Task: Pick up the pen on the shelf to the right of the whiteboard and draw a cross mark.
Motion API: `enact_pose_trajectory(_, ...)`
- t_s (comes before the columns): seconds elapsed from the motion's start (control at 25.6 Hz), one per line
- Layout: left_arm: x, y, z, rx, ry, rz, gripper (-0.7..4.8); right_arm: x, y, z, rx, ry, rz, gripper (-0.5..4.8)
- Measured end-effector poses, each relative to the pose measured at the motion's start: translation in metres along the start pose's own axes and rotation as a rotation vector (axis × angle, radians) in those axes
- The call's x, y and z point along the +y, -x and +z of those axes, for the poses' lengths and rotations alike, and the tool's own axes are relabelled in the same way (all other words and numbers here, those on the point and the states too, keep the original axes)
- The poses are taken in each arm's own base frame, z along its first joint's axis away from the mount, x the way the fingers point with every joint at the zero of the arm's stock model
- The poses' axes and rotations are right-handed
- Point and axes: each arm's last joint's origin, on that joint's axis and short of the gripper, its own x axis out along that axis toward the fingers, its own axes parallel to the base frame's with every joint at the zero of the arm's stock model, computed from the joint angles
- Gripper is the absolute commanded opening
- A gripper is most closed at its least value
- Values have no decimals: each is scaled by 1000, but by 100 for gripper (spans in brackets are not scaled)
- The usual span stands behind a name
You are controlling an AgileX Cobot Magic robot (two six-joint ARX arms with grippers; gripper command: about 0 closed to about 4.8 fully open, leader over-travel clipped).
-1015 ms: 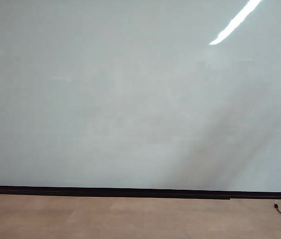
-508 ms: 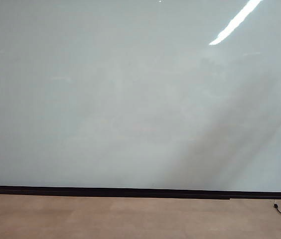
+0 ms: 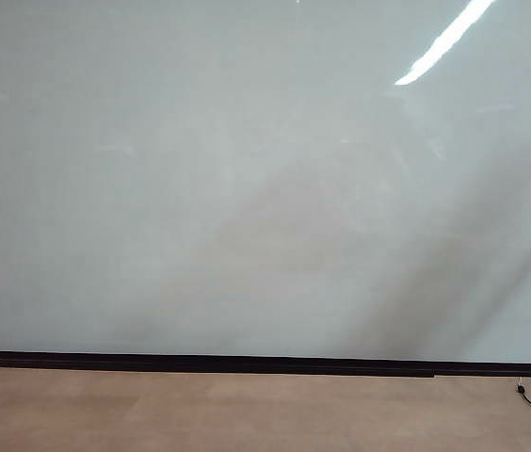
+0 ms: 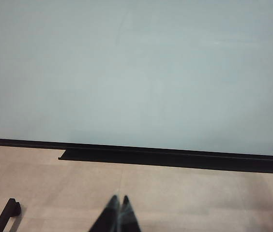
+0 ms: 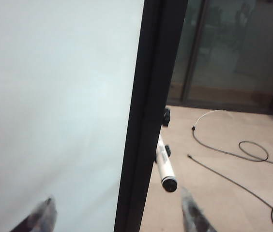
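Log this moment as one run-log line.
stage: reaching for pen | left gripper: shut, low before whiteboard | right gripper: open, at board's black edge, facing pen | pen: not held | cross mark: not drawn

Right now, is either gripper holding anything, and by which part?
Nothing is held. The right gripper is open, short of the pen; the left gripper is shut and empty.
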Motion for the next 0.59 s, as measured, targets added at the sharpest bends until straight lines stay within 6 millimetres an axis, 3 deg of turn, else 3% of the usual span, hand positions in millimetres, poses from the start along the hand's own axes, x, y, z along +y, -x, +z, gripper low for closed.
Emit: enact_pose_trajectory(0.59, 0, 0, 0, 0, 0, 0, -5, -19, -30, -30, -48, 31, -9, 333)
